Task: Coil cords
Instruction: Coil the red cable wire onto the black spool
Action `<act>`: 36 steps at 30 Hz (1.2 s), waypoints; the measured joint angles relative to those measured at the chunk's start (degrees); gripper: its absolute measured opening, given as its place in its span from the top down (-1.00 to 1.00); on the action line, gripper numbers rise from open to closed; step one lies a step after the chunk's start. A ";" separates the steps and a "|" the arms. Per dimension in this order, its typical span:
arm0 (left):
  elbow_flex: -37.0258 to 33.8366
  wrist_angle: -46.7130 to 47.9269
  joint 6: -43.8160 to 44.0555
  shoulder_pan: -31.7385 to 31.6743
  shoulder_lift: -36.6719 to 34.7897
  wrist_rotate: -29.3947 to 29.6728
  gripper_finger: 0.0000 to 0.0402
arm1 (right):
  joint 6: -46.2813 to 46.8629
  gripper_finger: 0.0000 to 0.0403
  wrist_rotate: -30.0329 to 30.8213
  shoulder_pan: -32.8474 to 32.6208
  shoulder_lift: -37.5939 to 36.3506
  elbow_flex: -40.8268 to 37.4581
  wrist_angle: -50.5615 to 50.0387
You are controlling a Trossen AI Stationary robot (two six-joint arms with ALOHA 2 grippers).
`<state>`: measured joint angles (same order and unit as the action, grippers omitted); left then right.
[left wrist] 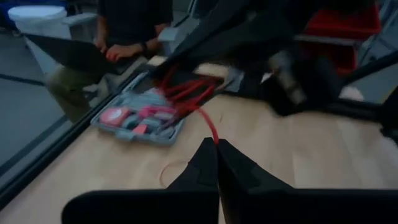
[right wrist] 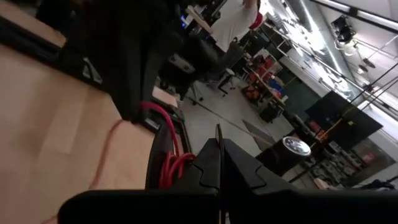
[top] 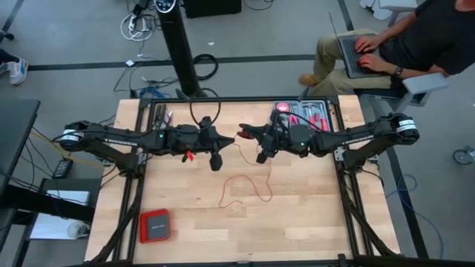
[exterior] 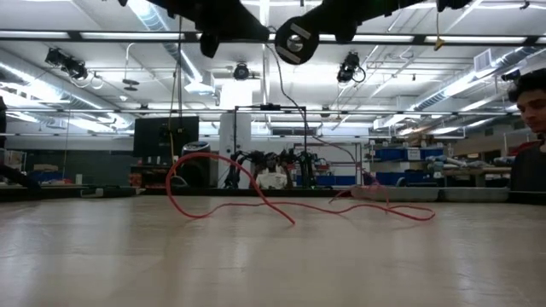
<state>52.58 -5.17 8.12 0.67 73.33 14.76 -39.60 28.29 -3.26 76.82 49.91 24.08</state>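
Both of my hands hang above the middle of the counter (top: 312, 222), facing each other with a small gap between them. My left hand (top: 225, 139) has its fingers pressed together, and in the left wrist view the red cord (top: 249, 185) runs straight into the seam where those two dark fingers (left wrist: 205, 163) meet, so I am pinching the cord there. My right hand (top: 241, 136) is also closed; in the right wrist view several loops of the same red cord bunch up right beside its fingers (right wrist: 211, 163), and I seem to have that small bundle clamped, though the exact contact is hard to make out.

From the hands the cord drops down onto the counter, where its loose length lies in an open, wandering curve on the wood, just nearer the counter's front edge than the hands. The low view shows this slack part arching up in one loop and then trailing flat along the surface.

Behind my right arm, at the far edge of the counter, sits the grey tool tray (top: 306, 113) with red-handled tools. A flat red box (top: 155, 225) lies near the front left corner, well apart from the cord. Beyond the counter's far right corner a person (top: 401, 41) sits typing on a laptop (top: 352, 55).
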 joint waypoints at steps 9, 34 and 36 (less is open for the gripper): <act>0.28 -9.89 -0.62 -0.64 4.26 1.06 1.00 | -2.11 1.00 -1.13 2.98 3.80 -0.05 7.60; 0.30 -21.19 -9.40 -1.01 7.57 8.15 1.00 | -1.35 1.00 -1.87 3.95 7.55 4.39 18.05; 0.34 -21.33 -9.52 -1.01 7.58 8.33 1.00 | -1.25 1.00 -1.99 3.91 7.52 4.39 18.41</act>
<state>52.93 -26.50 -1.40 -0.34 80.90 23.10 -40.85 26.30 0.64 84.33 54.30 42.48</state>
